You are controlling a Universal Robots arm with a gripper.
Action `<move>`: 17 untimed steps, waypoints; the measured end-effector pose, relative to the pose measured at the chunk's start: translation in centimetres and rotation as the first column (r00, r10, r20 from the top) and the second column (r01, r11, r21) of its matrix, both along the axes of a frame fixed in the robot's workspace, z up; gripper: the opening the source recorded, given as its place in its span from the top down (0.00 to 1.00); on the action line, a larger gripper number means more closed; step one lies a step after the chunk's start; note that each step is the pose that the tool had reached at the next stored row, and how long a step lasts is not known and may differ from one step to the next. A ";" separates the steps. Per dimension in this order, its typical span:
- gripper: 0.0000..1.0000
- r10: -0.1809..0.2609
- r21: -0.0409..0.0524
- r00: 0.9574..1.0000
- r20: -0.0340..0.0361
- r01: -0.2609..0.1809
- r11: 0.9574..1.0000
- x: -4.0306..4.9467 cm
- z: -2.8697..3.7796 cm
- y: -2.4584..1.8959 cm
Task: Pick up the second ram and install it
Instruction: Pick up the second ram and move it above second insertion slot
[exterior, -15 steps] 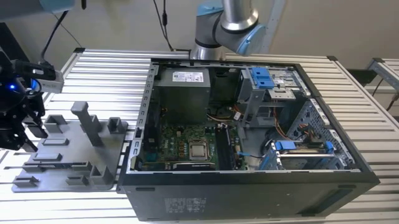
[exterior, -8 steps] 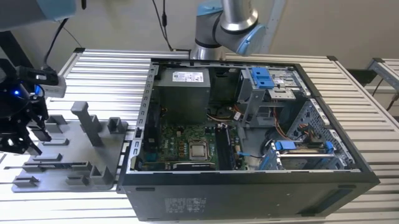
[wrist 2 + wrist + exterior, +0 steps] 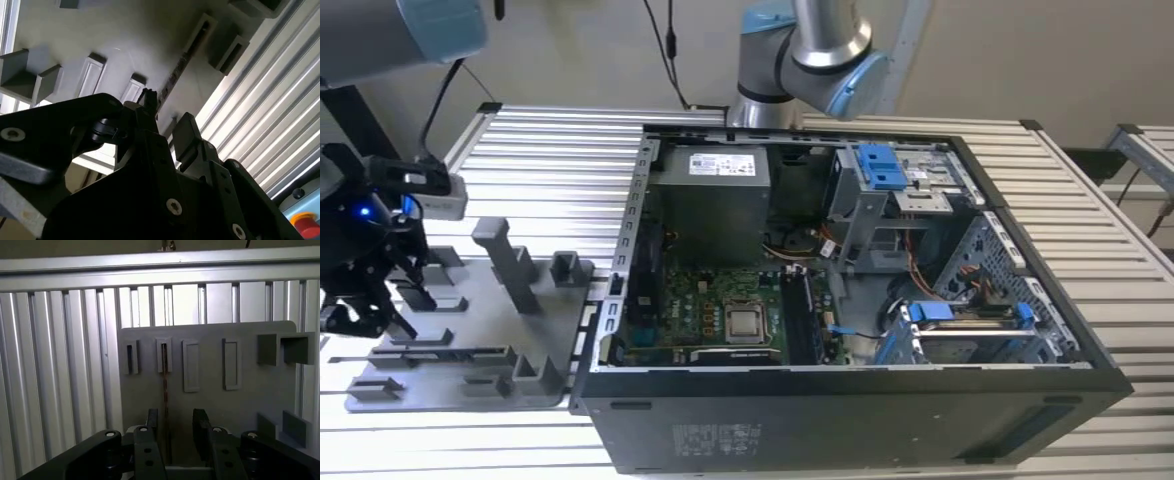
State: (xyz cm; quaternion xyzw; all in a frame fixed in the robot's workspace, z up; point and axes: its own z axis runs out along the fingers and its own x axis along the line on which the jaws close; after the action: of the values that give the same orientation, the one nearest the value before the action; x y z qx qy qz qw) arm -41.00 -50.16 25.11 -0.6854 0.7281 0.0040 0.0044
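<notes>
The pincer [image 3: 176,415] is hanging just above the grey holder tray [image 3: 207,405] with its fingers [image 3: 152,425] standing apart. In both wrist views they are straddling a thin dark strip without pressing on it. That strip is the second ram [image 3: 165,390], and it is standing on edge in a long narrow slot of the tray. It is running from between the fingers out toward the tray's far row of raised frames. In the first wrist view the ram is sitting nearer one finger than the other, with a sliver of tray showing on each side. In the second wrist view the ram [image 3: 180,65] is stretching away from the pincer [image 3: 167,115] across the tray's pale face.

The tray is lying flat on the slatted metal table [image 3: 534,180]. In the exterior view the open computer case [image 3: 854,410] is lying on its side just beside the tray, on the exterior view's right of it. Its green motherboard [image 3: 707,300] is facing up. Behind the case's back edge in the exterior view, the base of the arm [image 3: 801,50] is rising from the table.
</notes>
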 end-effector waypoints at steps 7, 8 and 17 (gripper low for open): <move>0.58 0.000 0.000 1.000 0.000 0.000 1.000 -0.02 -0.89 -0.01; 0.58 0.000 0.000 1.000 0.000 0.000 1.000 -0.03 -1.00 -0.01; 0.58 0.035 0.000 0.999 0.011 -0.035 0.999 -0.39 -2.41 -0.03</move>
State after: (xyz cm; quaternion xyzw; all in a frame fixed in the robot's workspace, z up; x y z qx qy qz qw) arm -41.39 -50.18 22.70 -0.6979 0.7161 0.0002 0.0085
